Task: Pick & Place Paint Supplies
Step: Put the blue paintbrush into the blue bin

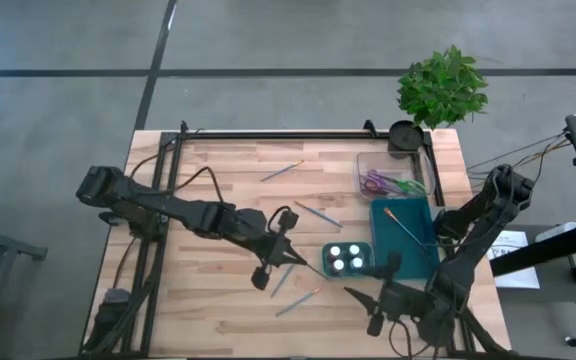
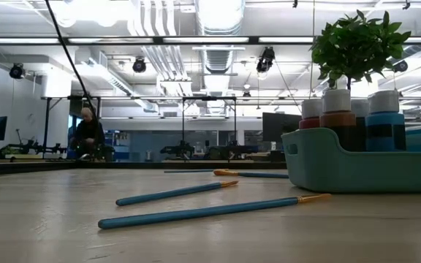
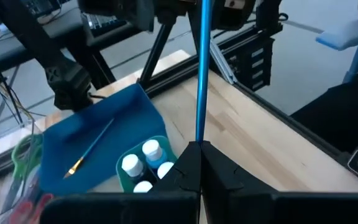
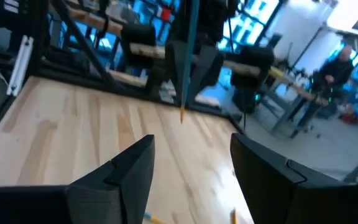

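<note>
Table (image 1: pixel 218 310) seen from above: a tray (image 1: pixel 413 255) lies at the right, one brush (image 1: pixel 405 225) inside it; paint bottles (image 1: pixel 348 258) stand just left of it; a clear bin (image 1: pixel 388 172) sits behind it. Loose brushes (image 1: pixel 298 302) lie at centre, another (image 1: pixel 282 171) farther back.

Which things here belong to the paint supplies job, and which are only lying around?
Job: held blue paintbrush in shut left tool; loose paintbrushes; paint bottles; blue tray; open right tool.
Lying about: potted plant; scissors in clear box.
</note>
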### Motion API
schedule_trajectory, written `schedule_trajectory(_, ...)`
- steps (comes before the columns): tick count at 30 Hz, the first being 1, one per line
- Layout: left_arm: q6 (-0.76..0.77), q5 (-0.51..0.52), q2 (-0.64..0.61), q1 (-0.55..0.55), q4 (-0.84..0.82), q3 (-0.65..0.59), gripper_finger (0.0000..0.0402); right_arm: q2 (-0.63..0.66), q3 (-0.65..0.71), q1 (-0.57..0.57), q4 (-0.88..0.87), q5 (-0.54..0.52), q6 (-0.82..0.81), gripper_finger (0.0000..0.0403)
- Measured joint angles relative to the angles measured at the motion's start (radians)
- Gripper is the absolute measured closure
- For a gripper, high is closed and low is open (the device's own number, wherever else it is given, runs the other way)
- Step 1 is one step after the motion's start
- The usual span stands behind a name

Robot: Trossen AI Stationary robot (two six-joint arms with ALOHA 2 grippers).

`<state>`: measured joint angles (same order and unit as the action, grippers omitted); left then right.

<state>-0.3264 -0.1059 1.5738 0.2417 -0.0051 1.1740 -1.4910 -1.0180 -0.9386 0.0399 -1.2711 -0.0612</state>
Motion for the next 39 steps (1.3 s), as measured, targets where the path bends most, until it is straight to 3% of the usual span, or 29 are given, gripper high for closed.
schedule_trajectory(7,-0.012,-0.002,0.015,0.002,0.017,0.0,0.0401,-0.001,0.003,0.121,0.269,0.219,0.299,0.0195)
schedule_trajectory(15,-0.019,-0.002,0.019,0.01,0.017,0.0,0.0401,0.004,-0.006,0.219,0.348,0.453,0.383,0.0195)
schedule_trajectory(20,-0.019,-0.002,0.019,0.01,0.013,-0.001,0.0401,0.005,-0.014,0.223,0.349,0.466,0.402,0.0227)
schedule_trajectory(27,-0.018,-0.008,0.019,0.01,0.017,-0.001,0.0401,0.005,-0.013,0.223,0.345,0.528,0.435,0.0379)
schedule_trajectory(34,-0.036,-0.009,0.019,0.011,0.013,-0.001,0.0392,0.005,-0.021,0.218,0.345,0.539,0.443,0.0392)
schedule_trajectory(39,-0.05,0.037,0.012,0.01,-0.02,-0.001,0.033,0.008,-0.022,0.204,0.345,0.552,0.432,0.0393)
